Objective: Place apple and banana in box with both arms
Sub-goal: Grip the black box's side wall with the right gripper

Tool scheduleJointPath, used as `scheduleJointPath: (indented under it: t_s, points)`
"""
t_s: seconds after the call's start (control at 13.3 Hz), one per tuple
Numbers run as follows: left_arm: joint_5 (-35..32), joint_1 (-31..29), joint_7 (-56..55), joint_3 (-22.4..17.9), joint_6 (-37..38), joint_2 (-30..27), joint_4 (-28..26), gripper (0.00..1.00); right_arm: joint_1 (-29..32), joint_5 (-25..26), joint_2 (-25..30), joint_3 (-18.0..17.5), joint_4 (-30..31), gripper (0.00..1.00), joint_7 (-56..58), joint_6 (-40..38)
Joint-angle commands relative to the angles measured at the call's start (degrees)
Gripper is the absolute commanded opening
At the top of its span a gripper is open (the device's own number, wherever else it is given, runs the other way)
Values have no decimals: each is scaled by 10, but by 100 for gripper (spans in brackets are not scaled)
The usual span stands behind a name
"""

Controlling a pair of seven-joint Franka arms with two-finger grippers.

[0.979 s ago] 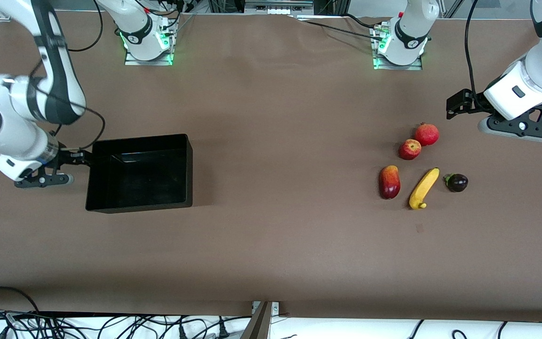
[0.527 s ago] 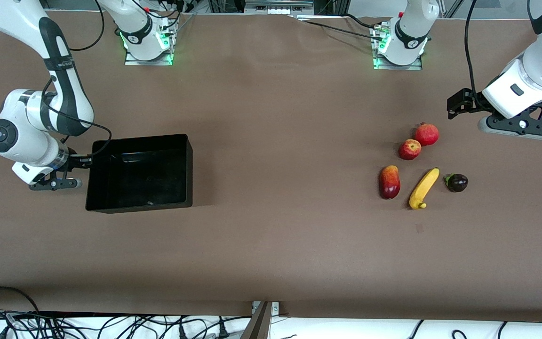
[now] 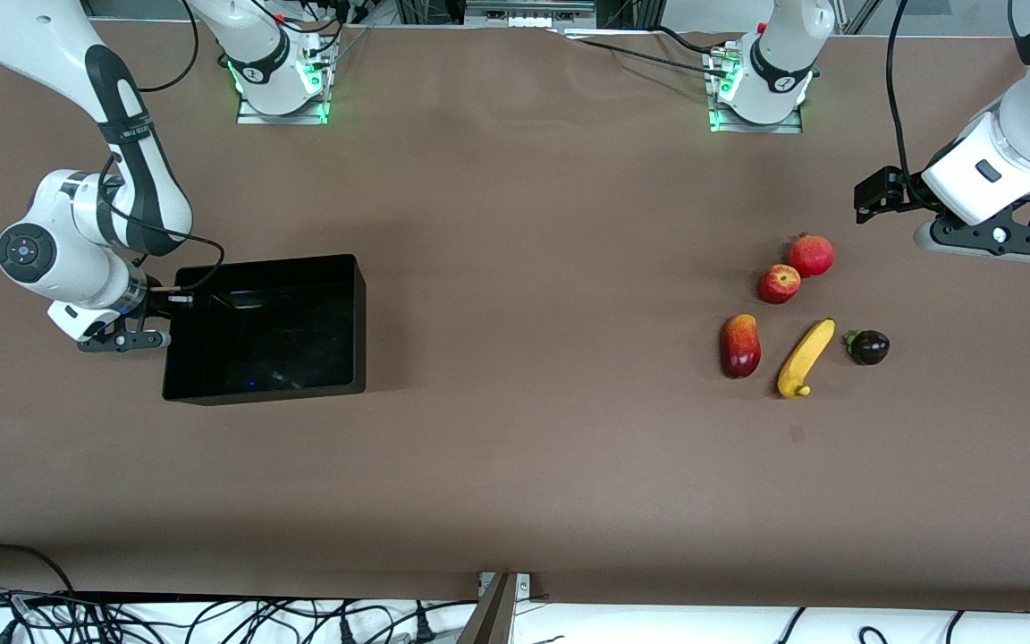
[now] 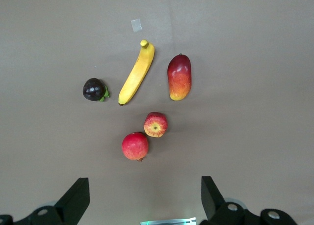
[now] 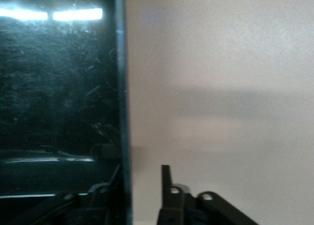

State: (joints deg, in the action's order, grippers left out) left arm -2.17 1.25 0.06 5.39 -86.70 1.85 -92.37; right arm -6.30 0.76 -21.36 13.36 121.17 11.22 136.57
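Five fruits wait by the left claw [image 4: 142, 200], jaws apart above: take the firm, slick apple [image 4: 155, 124] across its middle, the banana [image 4: 136, 73] mid-length; right claw [image 5: 142, 190] straddles the box [image 3: 354, 322] wall, closing

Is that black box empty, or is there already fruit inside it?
Empty. The box shows only its glossy black floor, while the apple and banana lie on the table.
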Motion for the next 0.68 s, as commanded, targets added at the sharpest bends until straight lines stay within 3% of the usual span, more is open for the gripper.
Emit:
scheduleJointPath:
  t_s: [0.0, 0.15, 0.45, 0.6]
  points:
    - [-13, -2, -8, 6, 10, -2, 11, 100, 4, -9, 11, -4, -7, 0, 13, -5]
    - [-16, 2, -25, 8, 8, 1, 10, 100, 0, -9, 18, -14, -28, 0, 12, -31]
    - [-10, 2, -41, 9, 7, 0, 13, 100, -9, -23, 26, -113, -155, 0, -46, -178]
    - [-9, 2, -36, 9, 10, -1, 11, 100, -64, -51, 21, -148, -214, 0, -148, -211]
